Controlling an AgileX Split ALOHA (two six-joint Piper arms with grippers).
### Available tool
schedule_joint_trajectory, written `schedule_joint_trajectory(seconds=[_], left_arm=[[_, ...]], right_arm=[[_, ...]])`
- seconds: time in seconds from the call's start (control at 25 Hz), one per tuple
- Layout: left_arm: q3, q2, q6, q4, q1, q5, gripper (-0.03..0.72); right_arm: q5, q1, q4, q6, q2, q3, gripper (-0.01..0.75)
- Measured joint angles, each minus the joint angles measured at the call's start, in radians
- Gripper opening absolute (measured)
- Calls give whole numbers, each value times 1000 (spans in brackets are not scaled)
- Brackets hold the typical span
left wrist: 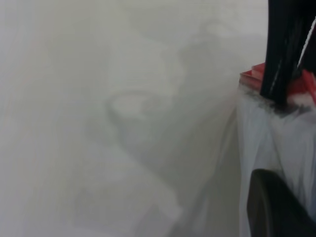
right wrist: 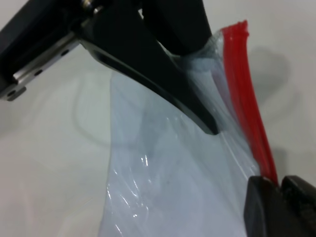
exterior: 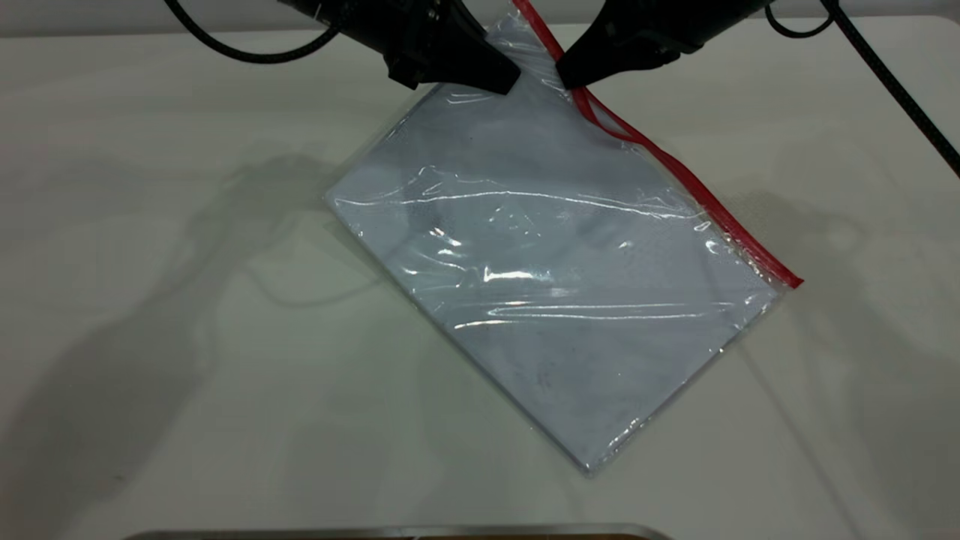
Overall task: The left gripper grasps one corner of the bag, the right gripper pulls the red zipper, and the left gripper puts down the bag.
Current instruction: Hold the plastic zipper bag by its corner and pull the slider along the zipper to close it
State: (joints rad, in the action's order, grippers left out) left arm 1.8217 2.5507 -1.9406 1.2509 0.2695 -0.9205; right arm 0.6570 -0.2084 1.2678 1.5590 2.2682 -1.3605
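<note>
Left gripper (exterior: pixel 504 81) clamped on bag's top corner (exterior: pixel 517 34), holding that end raised. Right gripper (exterior: pixel 566 78) just beside it, closed on red zipper (exterior: pixel 679 171); in right wrist view its fingertips (right wrist: pixel 260 207) pinched strip. We saw bag (exterior: pixel 555 270) slanting down to white table (exterior: pixel 150 337), far end resting there. Clear plastic, wrinkled, glossy, white paper inside. Zipper edge faced right arm's side. Bare table all round bag; metal edge (exterior: pixel 397 532) at near side.
</note>
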Motion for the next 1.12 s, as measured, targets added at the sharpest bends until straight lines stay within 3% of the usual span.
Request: schedule_joint_trajectory(seconds=[0.56, 0.84, 1.12], left_arm=[[-1, 1, 52, 24, -18, -20, 52], [-1, -3, 77, 28, -78, -34, 52], [-1, -5, 85, 18, -89, -24, 52]], right_arm=[[16, 30, -15, -11, 5, -1, 48], [-48, 53, -89, -13, 24, 3, 48], [-56, 57, -164, -68, 25, 4, 49]])
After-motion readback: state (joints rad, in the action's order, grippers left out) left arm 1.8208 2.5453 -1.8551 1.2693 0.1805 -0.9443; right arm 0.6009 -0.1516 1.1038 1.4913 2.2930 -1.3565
